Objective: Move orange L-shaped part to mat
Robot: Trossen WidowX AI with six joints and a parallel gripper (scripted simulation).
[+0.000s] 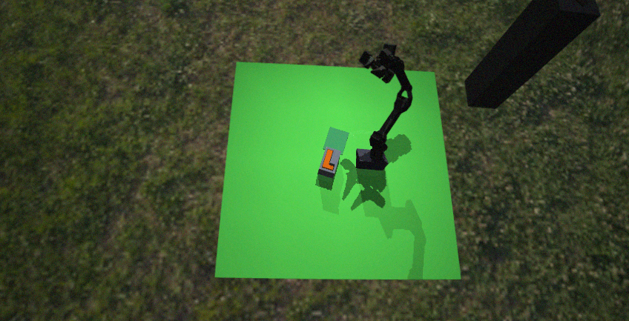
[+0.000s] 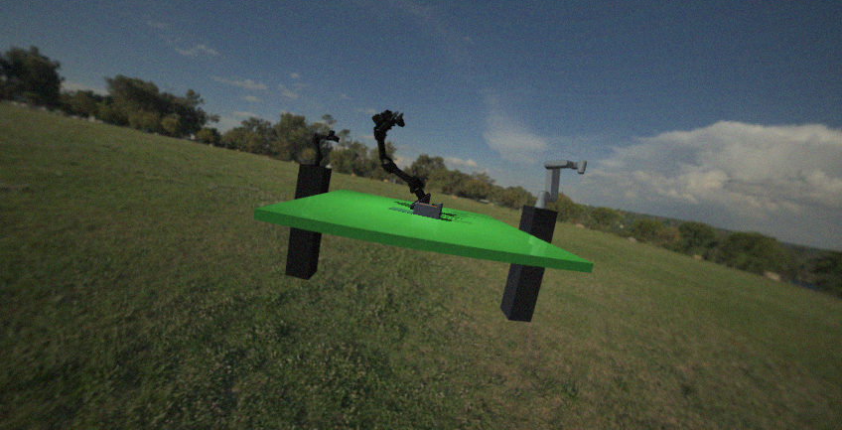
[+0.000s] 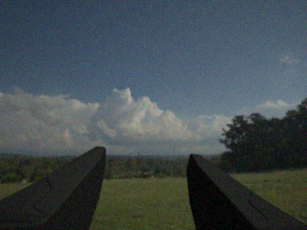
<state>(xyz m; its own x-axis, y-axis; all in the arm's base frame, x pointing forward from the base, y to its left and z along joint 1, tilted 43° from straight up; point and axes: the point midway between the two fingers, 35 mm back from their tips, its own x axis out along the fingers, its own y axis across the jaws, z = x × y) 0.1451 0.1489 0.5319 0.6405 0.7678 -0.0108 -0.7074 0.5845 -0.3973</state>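
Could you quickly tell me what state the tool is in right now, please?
Tool: partly open, holding nothing, raised far above the tray.

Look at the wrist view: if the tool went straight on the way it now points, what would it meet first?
Nothing near: the tool points out over distant grass and sky. The way looks free, though depth is hard to judge.
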